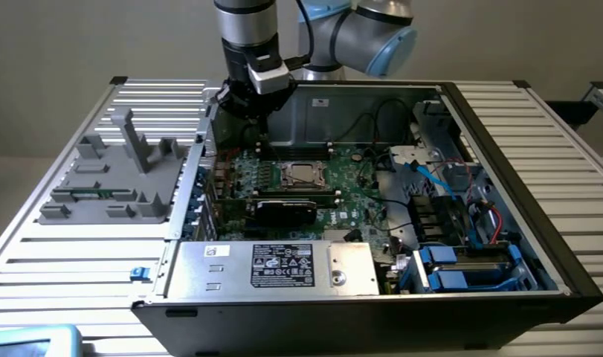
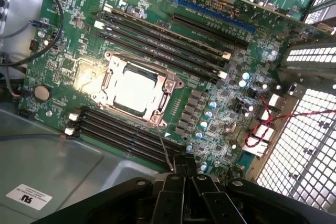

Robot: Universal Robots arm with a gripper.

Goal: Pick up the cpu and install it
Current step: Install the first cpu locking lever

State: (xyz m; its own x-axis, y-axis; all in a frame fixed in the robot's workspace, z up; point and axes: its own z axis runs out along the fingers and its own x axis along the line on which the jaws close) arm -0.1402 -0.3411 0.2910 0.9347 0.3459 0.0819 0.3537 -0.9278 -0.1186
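Hovers with gripper (image 2: 181,170) pressed together near lever (image 2: 164,142), over cpu (image 2: 137,88) lying in socket (image 2: 170,85). Risks snagging lever on any sideways drift, knocking cpu crooked.

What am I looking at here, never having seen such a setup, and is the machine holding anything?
This is a robot arm with a gripper at its tip. One picture is from a camera off the arm; the other from a camera on its wrist, looking past the gripper. An open computer case lies on a slatted metal table, a grey plastic stand beside it. Inside is a green circuit board, where the silver-topped chip sits in its socket. The gripper hangs over the board, shut. A thin rod from the socket reaches toward its tip; it does not grip that.
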